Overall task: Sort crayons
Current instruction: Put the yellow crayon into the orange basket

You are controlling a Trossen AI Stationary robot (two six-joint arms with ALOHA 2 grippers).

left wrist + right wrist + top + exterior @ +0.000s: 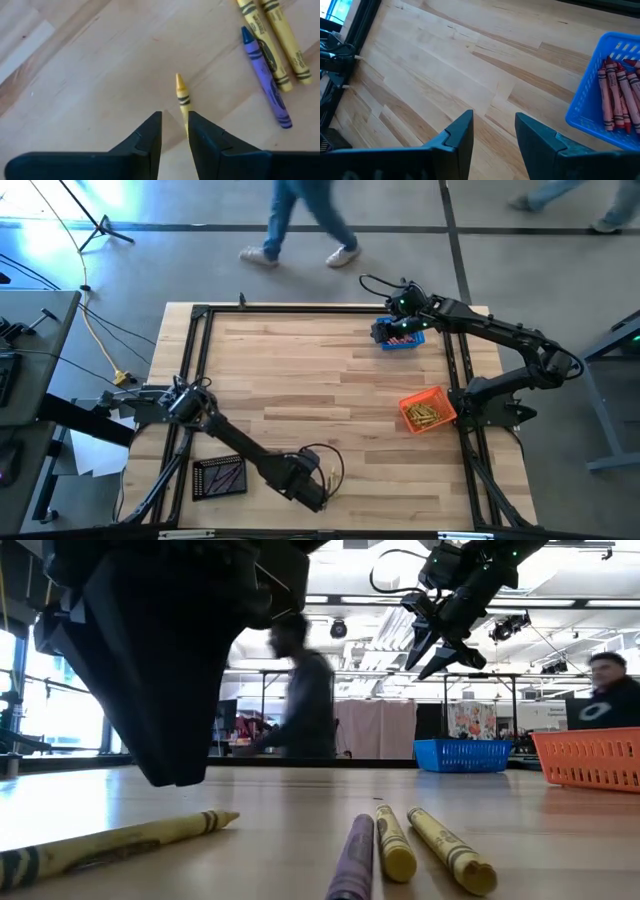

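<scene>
Several crayons lie flat on the wooden table near its front edge: one yellow crayon (182, 95), and beside it a purple one (265, 75) and two yellow ones (262, 45). They also show in the low view (395, 840). My left gripper (175, 127) is open with a narrow gap and hovers over the single yellow crayon's rear end, which one finger hides. My right gripper (494, 127) is open and empty over the table beside the blue basket (400, 337), which holds red crayons (615, 97).
An orange basket (428, 410) with yellow crayons stands at the right. A black basket (220, 477) stands at the front left. A black frame (200, 380) borders the table. People walk in the room behind.
</scene>
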